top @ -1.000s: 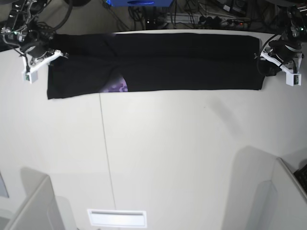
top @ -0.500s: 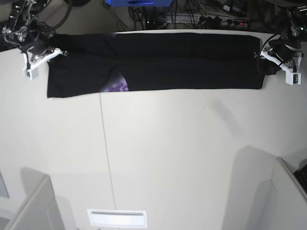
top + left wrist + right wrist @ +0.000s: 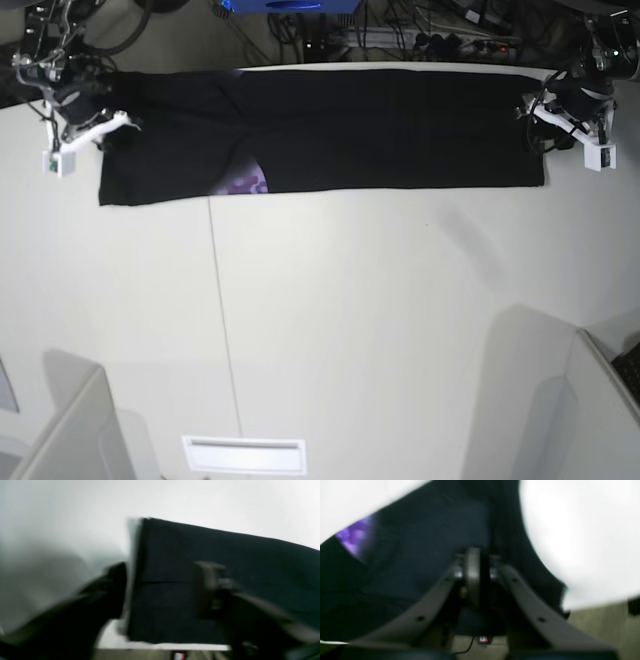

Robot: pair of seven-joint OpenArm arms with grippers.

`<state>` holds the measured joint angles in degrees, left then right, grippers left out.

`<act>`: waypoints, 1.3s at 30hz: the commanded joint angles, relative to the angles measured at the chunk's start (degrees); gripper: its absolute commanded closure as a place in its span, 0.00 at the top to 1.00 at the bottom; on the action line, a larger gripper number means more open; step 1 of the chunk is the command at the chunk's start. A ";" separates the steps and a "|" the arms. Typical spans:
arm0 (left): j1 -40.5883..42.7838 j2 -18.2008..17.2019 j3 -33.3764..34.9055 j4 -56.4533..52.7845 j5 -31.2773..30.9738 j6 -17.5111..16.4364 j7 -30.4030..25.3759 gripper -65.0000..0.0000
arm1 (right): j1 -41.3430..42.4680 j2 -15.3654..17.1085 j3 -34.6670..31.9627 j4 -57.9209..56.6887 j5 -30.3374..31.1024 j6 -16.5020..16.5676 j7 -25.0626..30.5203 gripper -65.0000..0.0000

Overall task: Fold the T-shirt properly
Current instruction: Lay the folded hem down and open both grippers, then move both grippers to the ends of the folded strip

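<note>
The black T-shirt (image 3: pixel 330 125) lies as a long flat band along the far edge of the white table (image 3: pixel 380 320). A patch of purple print (image 3: pixel 243 183) shows at its near edge and in the right wrist view (image 3: pixel 355 535). My left gripper (image 3: pixel 543 112) is at the shirt's right end. In the left wrist view it (image 3: pixel 162 590) is open, one finger over the bare table and one over the cloth (image 3: pixel 225 555). My right gripper (image 3: pixel 92 122) is at the shirt's left end. In the blurred right wrist view it (image 3: pixel 473 562) is nearly shut, with black cloth (image 3: pixel 425 542) around the tips.
A thin seam (image 3: pixel 218 320) runs front to back across the table. A white slotted plate (image 3: pixel 243 455) lies at the near edge. Grey panels stand at the near left (image 3: pixel 70 430) and near right (image 3: pixel 590 410). Cables and a blue box (image 3: pixel 290 8) sit behind the far edge.
My left gripper has opened at the shirt's right end. My right gripper has shifted slightly along the shirt's left end, and that end of the cloth has shifted a little.
</note>
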<state>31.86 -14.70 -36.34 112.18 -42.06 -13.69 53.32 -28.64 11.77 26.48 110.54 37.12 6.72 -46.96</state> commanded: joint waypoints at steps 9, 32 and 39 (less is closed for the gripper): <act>-4.47 4.72 7.37 -1.02 11.07 0.02 -1.58 0.00 | 13.04 2.78 -1.20 -11.51 0.19 0.27 0.06 0.00; -3.86 6.48 8.34 -0.66 16.17 -0.15 -1.76 0.00 | 7.76 1.46 -1.20 -3.60 0.19 -0.08 -7.15 0.00; -6.93 6.48 8.95 -9.19 16.26 -0.15 -2.55 0.00 | 10.31 0.93 -1.38 -18.98 0.19 -0.08 -1.96 0.00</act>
<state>25.08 -7.70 -27.20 102.13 -25.69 -13.58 51.46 -18.41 12.14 24.91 91.22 38.57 7.09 -48.45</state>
